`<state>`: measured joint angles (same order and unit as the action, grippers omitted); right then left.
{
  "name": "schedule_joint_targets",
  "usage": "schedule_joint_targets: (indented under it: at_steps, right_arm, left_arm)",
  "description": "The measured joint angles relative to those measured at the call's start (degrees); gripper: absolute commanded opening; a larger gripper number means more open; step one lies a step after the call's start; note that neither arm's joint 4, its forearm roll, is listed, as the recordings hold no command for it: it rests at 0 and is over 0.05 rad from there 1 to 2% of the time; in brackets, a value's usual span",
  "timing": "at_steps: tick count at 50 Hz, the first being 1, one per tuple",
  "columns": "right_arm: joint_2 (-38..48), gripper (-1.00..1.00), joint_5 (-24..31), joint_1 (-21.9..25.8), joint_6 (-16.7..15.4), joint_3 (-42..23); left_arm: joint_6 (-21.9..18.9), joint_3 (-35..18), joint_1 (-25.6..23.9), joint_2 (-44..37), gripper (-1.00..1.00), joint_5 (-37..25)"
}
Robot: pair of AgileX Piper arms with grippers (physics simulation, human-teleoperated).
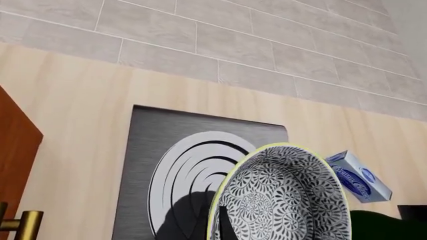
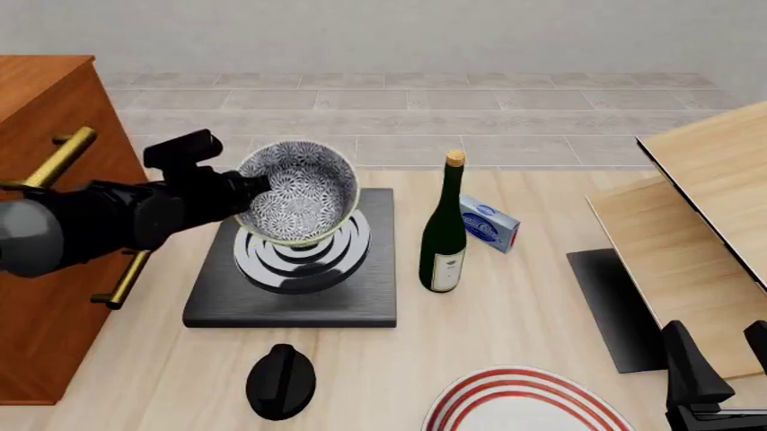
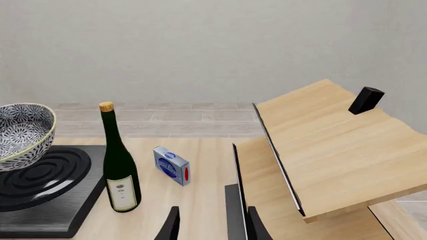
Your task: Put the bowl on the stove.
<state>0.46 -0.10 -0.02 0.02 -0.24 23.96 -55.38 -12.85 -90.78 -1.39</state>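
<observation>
The bowl, grey-and-white floral with a pale yellowish rim, is held tilted just above the burner rings of the black stove. My left gripper is shut on the bowl's rim at its left side. In the left wrist view the bowl fills the near part, with one finger inside it and the stove beneath. The right wrist view shows the bowl over the stove. My right gripper is open and empty at the front right.
A green wine bottle stands right of the stove, with a blue box beyond it. A black knob and a red-ringed white plate lie in front. A black mat, a wooden rack and a brown cabinet flank the table.
</observation>
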Motion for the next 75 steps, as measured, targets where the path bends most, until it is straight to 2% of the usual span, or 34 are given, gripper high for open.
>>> schedule_joint_targets:
  at_steps: [75]
  right_arm:
    - [0.0, 1.0, 0.0, 0.0, 0.0, 0.0]
  left_arm:
    - [-2.7, -0.1, 1.0, -4.3, -1.0, 2.4]
